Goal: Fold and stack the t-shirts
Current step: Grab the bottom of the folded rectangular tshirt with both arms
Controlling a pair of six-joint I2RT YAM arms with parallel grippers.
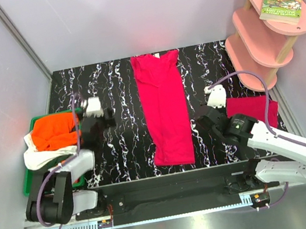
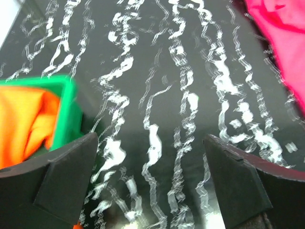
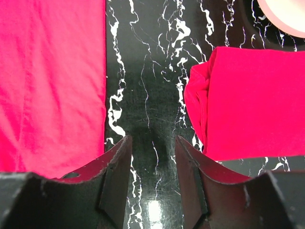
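- Left end effector [image 2: 150,160]: fingers spread wide, empty, over bare counter [image 2: 157,71]. The tray [image 2: 66,109] with the orange shirt [image 2: 24,124] is just to its left, and the long shirt [image 2: 281,33] is ahead to its right.
- The orange shirt and a white shirt [image 1: 41,158] lie crumpled in the tray, so both look unfolded.
- The long shirt lies flat as a narrow strip left of the right end effector. Its sides seem folded in; the crosswise folds are probably left to do.
- Right end effector [image 3: 151,160]: fingers partly spread, gripping nothing, over bare counter.
- Folded shirt [image 3: 248,100], just to its right: one done, likely the base of the stack.
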